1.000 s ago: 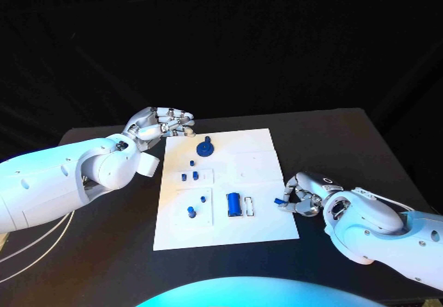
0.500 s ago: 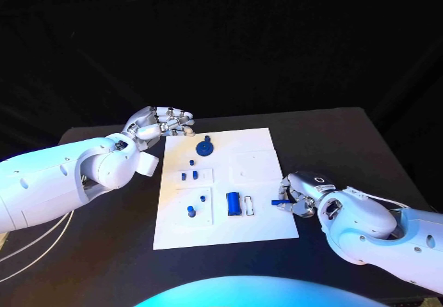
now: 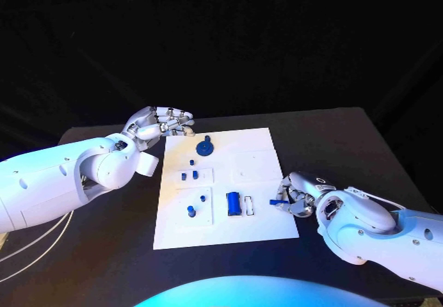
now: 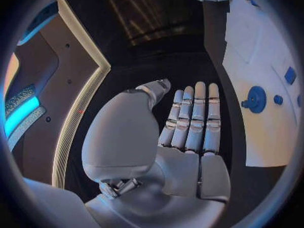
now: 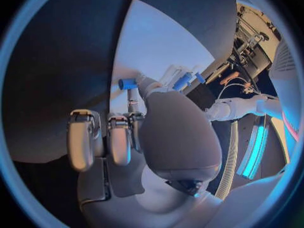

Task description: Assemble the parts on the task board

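The white task board (image 3: pixel 263 160) lies mid-table. On it sit a round blue piece (image 3: pixel 205 149), a blue block (image 3: pixel 233 203) and a few small blue parts (image 3: pixel 189 175). My right hand (image 3: pixel 301 194) hovers at the board's right edge and pinches a small blue part (image 3: pixel 276 202) between thumb and finger; the right wrist view shows that part (image 5: pixel 128 83) at the fingertips over the board (image 5: pixel 152 45). My left hand (image 3: pixel 162 121) stays off the board's far left corner, holding nothing, its fingers (image 4: pixel 193 116) straight and together. The round blue piece (image 4: pixel 256 99) lies on the board (image 4: pixel 266 131) beside it.
The black table (image 3: pixel 342 141) extends around the board on all sides. My left forearm (image 3: pixel 64 179) lies along the board's left side. A white strip (image 3: pixel 248 206) sits next to the blue block.
My right hand has shifted slightly left with the small blue part, closer over the board's right edge. The left hand has stayed put.
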Tool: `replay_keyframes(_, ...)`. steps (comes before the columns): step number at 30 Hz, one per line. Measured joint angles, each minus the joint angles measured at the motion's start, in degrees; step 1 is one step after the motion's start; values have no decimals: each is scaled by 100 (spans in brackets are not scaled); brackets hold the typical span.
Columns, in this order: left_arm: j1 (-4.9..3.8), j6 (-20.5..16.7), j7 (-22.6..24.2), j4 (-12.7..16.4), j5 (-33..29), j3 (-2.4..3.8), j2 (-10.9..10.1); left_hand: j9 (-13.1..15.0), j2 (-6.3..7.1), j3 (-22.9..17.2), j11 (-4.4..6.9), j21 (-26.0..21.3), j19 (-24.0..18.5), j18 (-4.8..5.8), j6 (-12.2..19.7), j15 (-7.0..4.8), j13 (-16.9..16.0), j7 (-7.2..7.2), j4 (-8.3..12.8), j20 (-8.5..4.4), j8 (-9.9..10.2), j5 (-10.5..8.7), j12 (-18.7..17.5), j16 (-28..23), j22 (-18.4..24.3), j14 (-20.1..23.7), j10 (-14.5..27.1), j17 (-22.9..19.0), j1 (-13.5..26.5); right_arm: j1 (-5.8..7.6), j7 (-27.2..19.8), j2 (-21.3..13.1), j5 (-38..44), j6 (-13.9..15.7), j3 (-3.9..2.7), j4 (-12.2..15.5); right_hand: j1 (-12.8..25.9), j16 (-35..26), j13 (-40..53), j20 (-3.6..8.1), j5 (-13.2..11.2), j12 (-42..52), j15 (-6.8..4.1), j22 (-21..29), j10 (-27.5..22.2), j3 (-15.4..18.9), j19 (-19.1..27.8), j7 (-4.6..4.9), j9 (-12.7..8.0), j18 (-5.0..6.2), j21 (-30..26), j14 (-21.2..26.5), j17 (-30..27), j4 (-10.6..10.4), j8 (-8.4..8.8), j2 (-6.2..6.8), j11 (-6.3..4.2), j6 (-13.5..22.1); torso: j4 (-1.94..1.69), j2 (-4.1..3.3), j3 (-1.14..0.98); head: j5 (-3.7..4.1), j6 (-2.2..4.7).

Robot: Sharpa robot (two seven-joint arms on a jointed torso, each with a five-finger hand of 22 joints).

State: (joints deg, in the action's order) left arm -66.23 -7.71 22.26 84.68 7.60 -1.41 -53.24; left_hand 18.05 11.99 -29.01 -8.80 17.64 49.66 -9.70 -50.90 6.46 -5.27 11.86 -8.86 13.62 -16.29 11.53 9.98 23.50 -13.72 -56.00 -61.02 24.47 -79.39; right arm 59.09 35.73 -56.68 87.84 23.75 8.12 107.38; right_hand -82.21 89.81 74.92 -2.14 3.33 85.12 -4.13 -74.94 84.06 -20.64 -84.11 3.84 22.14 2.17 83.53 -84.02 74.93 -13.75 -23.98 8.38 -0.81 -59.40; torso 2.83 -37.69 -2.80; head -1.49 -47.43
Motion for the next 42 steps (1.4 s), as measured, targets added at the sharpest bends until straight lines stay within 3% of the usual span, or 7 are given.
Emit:
replay_keyframes(7,0,-11,-6,29,-3,-1,-26,1,0,24,0,-22,21,-1,0,0,0,0,-24,21,0,0,0,0,11,0,0,10,0,103,-36,155,-734,254,-7,76,172,0,0,0,0,29,0,1,0,-57,0,0,2,0,35,0,-1,-38,-1,-23,0,0,-1,-2,1,-11,-4)
replay_keyframes(23,0,-15,-11,68,-5,-1,-47,4,-14,24,0,-22,42,-1,0,0,-5,0,-24,1,0,0,0,0,12,0,0,10,-14,113,-73,570,-1339,494,-4,17,458,0,0,20,-1,52,0,2,0,-96,21,-28,118,0,35,0,-1,-76,-23,38,0,-27,4,-4,3,-46,-46)
replay_keyframes(32,0,-14,-18,72,-5,-1,-59,4,-23,24,0,-22,42,0,0,0,-4,0,-24,1,0,0,0,0,16,0,0,15,-23,74,-70,754,-1381,528,-2,-143,564,0,0,19,-2,51,1,2,0,-96,21,-49,118,-1,14,0,-2,-77,-23,84,0,-91,4,-4,-5,-49,-54)
replay_keyframes(42,0,-9,-35,75,-5,-1,-59,3,-23,24,0,-22,41,-1,0,0,-4,0,-24,0,0,0,0,0,22,0,0,19,-23,54,-31,866,-1363,364,-2,-277,812,0,0,19,-2,51,1,3,0,-52,20,-76,153,-1,-45,0,-3,-170,-41,121,0,-140,10,-3,-8,-47,-62)
